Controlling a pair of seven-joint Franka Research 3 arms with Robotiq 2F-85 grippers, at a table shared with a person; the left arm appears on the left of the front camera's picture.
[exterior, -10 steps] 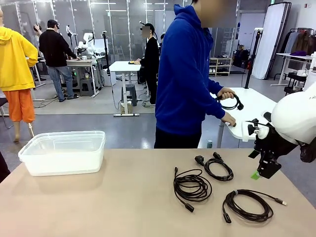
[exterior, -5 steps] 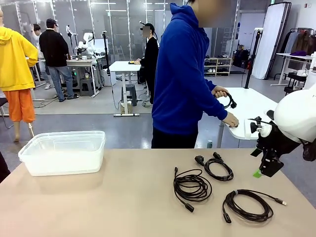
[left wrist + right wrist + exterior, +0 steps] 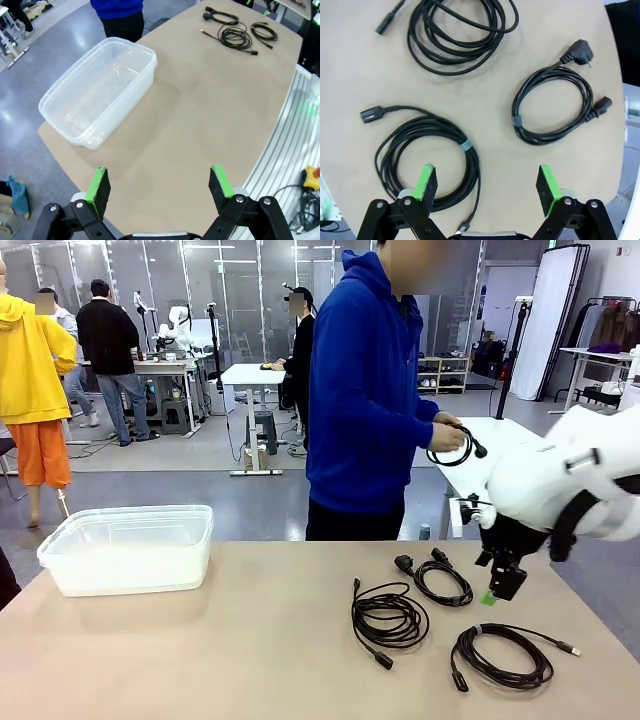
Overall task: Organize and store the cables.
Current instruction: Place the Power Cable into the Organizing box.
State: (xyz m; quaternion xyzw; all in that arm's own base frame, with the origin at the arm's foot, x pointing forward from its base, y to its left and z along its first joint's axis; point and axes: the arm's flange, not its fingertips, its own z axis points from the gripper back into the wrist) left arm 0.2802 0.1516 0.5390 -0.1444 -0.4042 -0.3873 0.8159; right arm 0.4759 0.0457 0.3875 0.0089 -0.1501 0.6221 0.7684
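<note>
While three coiled cables (image 3: 372, 632) lie on the table (image 3: 200, 660) in the front view, the right hand (image 3: 497, 590) hangs over them. Left wrist view: left hand (image 3: 158, 172) wide, empty. Right wrist view: right hand wide, empty, above the cables.

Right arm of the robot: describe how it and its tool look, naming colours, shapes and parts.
The right arm is a smooth, rounded white shell with a thick black hose curving across it. The right tool is black: two jointed fingers with silver pins at the joints, each tipped with a flat bright green pad.
</note>
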